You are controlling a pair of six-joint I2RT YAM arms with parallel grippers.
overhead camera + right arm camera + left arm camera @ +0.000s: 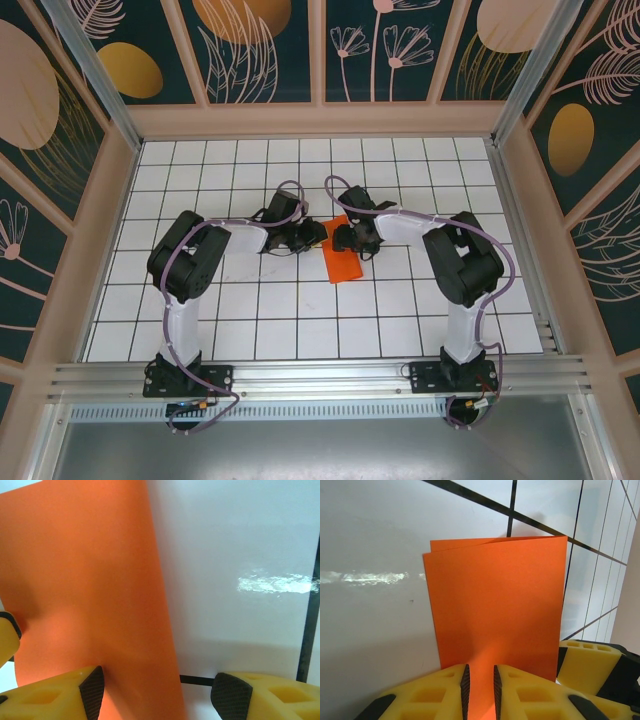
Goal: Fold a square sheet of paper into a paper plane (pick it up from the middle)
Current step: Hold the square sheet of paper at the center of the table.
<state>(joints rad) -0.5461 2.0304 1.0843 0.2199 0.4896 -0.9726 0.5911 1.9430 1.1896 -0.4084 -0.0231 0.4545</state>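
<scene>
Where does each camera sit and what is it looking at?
Top external: above and behind the bases, looking down on the gridded table; left arm and right arm show.
Left wrist: on the left arm, looking along its jaws, which are part open over the folded orange paper.
Right wrist: on the right arm, looking past its open jaws at paper and table.
All three see the orange paper.

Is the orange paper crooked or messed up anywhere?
A little. The square sheet of paper is folded over, but its two layers don't line up at the far edge: one corner peeks out crookedly past the other.
</scene>
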